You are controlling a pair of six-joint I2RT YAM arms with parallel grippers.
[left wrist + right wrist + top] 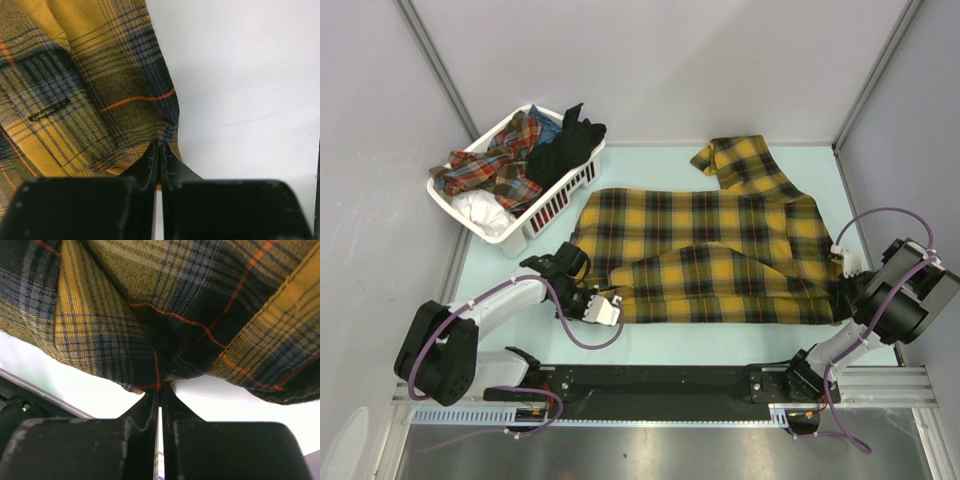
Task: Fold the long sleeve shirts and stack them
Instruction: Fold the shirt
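A mustard-yellow and black plaid long sleeve shirt (710, 250) lies spread across the pale table, one sleeve folded over its front and the other sticking out at the back right (740, 160). My left gripper (588, 290) is shut on the shirt's near left edge; the left wrist view shows the cloth (100, 100) pinched between the fingertips (161, 147). My right gripper (842, 290) is shut on the shirt's near right edge; the right wrist view shows the cloth (165, 315) bunched at the fingertips (161, 386).
A white slatted basket (555, 205) stands at the back left, holding a red plaid shirt (495, 165), black cloth (565, 145) and white cloth (485, 212). Grey walls close the left, back and right. A black rail (660, 380) runs along the near edge.
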